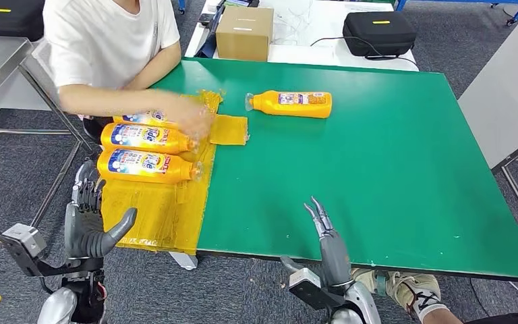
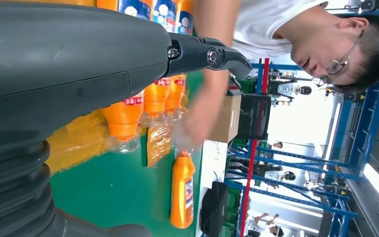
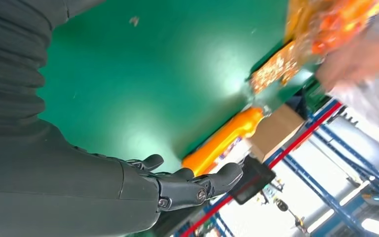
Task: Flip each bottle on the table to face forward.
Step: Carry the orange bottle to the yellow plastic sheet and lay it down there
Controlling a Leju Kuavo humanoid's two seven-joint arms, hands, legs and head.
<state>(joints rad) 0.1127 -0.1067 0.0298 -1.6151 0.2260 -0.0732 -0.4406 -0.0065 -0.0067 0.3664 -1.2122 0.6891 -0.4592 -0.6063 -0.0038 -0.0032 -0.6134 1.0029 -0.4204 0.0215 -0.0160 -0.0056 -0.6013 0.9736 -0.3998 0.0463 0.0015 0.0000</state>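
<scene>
Hands first: the left hand is held high at the near left corner of the table, fingers apart and nothing gripped, and the right hand is raised at the near edge, fingers straight and spread, likewise empty. Just beyond the left hand, a yellow mat is laid over the green table, and on it three orange bottles are lined up on their sides: the nearest bottle, the middle bottle touching it, and a third bottle partly hidden behind. A person's hand is placed over the cap ends of the farther two, and it is blurred in both wrist views, so movement there is judged likely. Farther back, well apart from the row, a lone bottle is seen lying on bare green, cap towards the mat. Beyond the table's far edge, a cardboard box and a black case are set on a white surface. No bottle is held, so the flipping is judged not yet begun. Risk is read mainly in the shared space: if the row is reached for while the person's hand is there, a collision could be caused. A rounded bottle could also be rolled off-line by a glancing touch, and the lone bottle is judged a long reach.
</scene>
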